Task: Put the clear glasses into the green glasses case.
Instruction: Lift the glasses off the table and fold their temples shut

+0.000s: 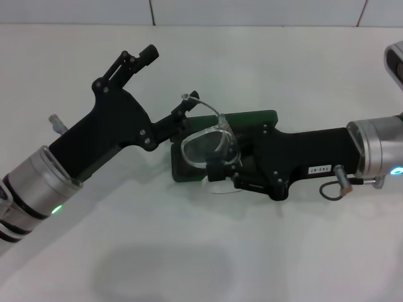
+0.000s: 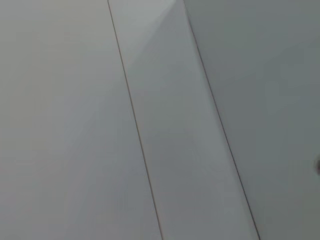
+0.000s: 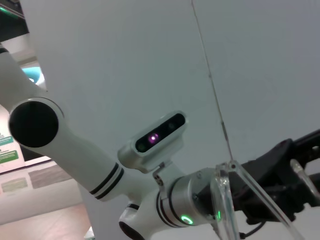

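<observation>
The clear glasses (image 1: 208,141) hang tilted over the green glasses case (image 1: 252,118), which lies on the white table mostly hidden under them and my right gripper. My right gripper (image 1: 218,170) reaches in from the right and is shut on the lower rim of the lens. My left gripper (image 1: 165,83) comes from the left and stands open, its near finger (image 1: 181,113) right beside the tip of the raised temple arm. In the right wrist view a clear temple arm (image 3: 226,200) shows close up. I cannot tell whether the case lid is open.
The white table (image 1: 283,251) stretches all round the case. A pale wall with seams (image 1: 151,11) runs along the back. The right wrist view shows my left arm with its wrist camera (image 3: 156,135). The left wrist view shows only grey wall panels (image 2: 160,120).
</observation>
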Robot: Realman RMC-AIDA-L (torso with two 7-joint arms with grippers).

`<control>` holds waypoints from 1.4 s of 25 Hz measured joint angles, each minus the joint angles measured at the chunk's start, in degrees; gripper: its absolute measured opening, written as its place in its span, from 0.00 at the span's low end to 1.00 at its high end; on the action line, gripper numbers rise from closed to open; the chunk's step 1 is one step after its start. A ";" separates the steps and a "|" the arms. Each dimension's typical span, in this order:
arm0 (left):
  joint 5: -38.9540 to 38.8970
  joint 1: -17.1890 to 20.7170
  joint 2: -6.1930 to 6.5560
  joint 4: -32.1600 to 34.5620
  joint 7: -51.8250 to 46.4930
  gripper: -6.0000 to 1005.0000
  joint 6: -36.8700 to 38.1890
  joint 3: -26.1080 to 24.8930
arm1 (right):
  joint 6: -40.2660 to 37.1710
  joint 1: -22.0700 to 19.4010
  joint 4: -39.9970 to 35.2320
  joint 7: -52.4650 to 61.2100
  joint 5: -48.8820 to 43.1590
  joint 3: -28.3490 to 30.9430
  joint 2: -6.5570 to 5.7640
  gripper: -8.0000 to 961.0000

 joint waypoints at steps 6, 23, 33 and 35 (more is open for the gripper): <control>-0.14 -0.02 -0.02 -0.13 0.02 0.87 -0.14 0.04 | -0.77 0.18 -0.53 0.78 -0.21 -0.18 -0.50 0.13; -0.54 -0.44 -0.18 -0.21 5.47 0.87 -2.40 -0.14 | -3.14 0.31 -5.15 0.59 -3.16 -0.29 1.87 0.13; -0.18 -0.82 -0.18 -0.22 4.94 0.87 2.28 0.00 | -0.66 0.40 -4.59 3.29 -3.40 -0.44 1.95 0.14; -0.11 -0.82 -0.18 -0.22 4.77 0.87 2.51 0.04 | 0.20 0.38 -4.58 4.36 -3.62 -0.44 1.95 0.14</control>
